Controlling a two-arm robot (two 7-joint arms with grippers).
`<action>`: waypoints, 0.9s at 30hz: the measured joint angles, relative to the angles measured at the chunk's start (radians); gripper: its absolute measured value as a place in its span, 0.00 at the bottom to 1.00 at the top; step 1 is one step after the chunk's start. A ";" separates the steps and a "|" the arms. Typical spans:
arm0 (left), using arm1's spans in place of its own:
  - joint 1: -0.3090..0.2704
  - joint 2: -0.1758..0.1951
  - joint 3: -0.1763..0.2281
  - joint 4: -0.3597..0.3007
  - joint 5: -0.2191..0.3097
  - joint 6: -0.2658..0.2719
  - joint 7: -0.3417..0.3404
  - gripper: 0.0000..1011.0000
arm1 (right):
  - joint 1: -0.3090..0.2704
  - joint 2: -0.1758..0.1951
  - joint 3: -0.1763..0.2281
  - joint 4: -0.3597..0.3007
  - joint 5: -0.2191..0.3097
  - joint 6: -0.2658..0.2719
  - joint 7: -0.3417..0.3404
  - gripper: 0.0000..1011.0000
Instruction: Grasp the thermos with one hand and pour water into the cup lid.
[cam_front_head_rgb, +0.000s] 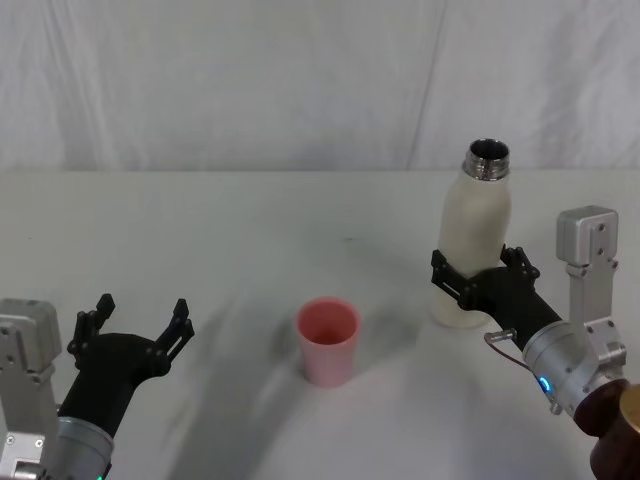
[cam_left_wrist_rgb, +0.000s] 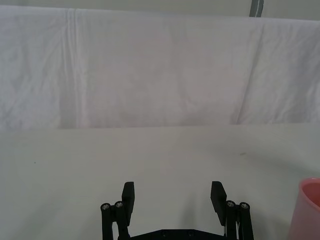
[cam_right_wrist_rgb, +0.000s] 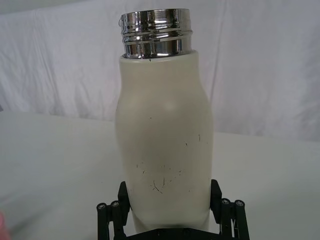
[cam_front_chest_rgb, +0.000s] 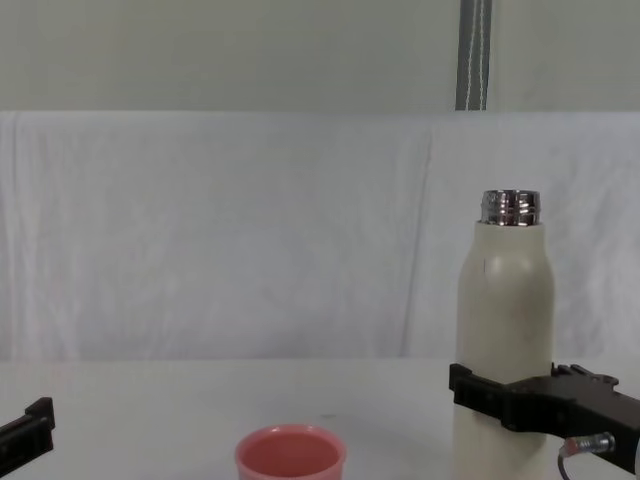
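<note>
The thermos (cam_front_head_rgb: 474, 240), upright at the table's right, is clasped low on its body by the right gripper (cam_front_head_rgb: 478, 275); a firm hold is needed before tilting toward the central cup lid (cam_front_head_rgb: 327, 340). The left gripper (cam_front_head_rgb: 140, 318) hangs spread, idle.

Matt cream thermos (cam_right_wrist_rgb: 165, 145) with glossy steel neck; smooth pink plastic cup lid (cam_front_head_rgb: 327, 340).

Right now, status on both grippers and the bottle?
Right gripper around cream-white steel-necked thermos, upright. Left gripper open, idle. Pink plastic cup lid unobstructed.
</note>
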 joint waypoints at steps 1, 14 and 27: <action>0.000 0.000 0.000 0.000 0.000 0.000 0.000 0.99 | 0.000 0.000 0.000 0.001 0.000 0.000 0.000 0.95; 0.000 0.000 0.000 0.000 0.000 0.000 0.000 0.99 | 0.006 0.001 -0.002 0.008 -0.001 0.000 0.002 0.95; 0.000 0.000 0.000 0.000 0.000 0.000 0.000 0.99 | 0.006 0.003 -0.003 0.010 -0.001 0.003 0.004 0.95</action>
